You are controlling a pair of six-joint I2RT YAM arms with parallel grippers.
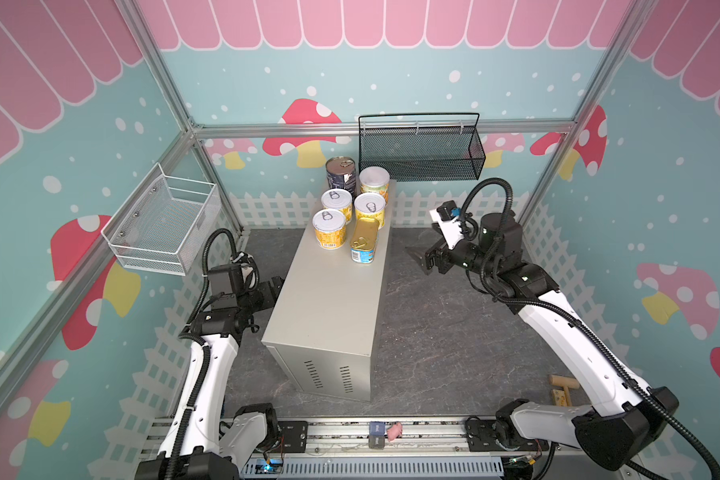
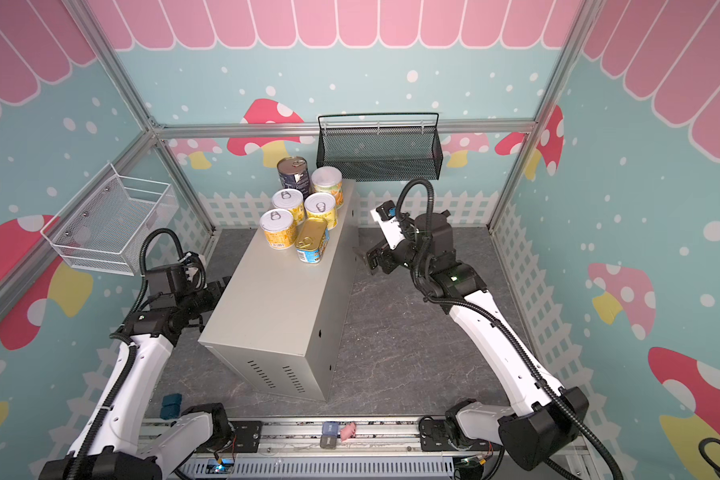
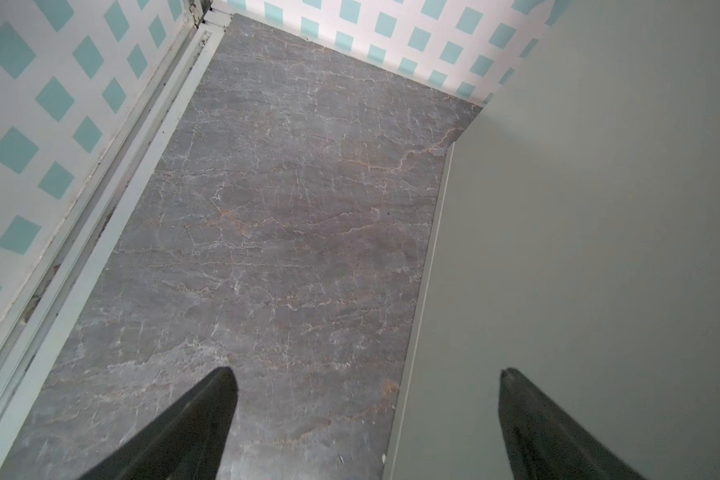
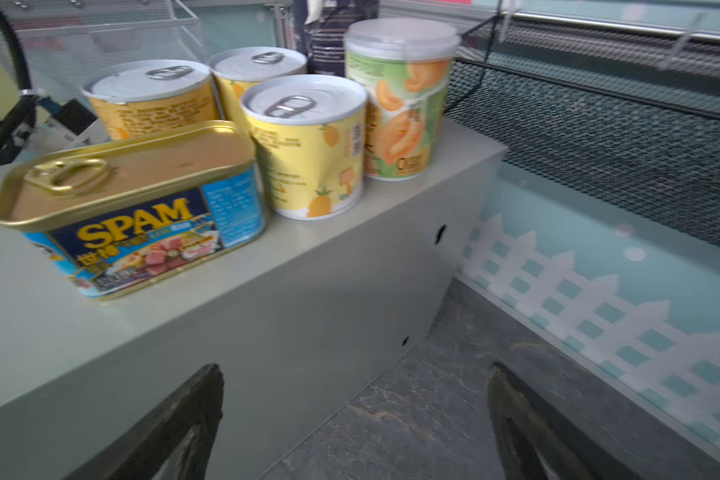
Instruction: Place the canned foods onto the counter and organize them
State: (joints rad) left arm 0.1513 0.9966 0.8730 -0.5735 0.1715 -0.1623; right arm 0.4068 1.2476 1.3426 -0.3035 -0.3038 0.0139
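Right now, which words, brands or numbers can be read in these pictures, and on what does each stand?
"SPAM": on the side of the gold-topped rectangular tin.
Chinese print beneath it: "世棒".
Print on the pineapple-label can, white-lidded can, navy can: too blurred.

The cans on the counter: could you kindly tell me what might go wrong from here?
1. The gold-topped tin sits near the edge of the counter that faces the open right gripper; a careless swing could knock it off.
2. The cans stand tightly clustered, so nudging one may topple the navy can at the far end.
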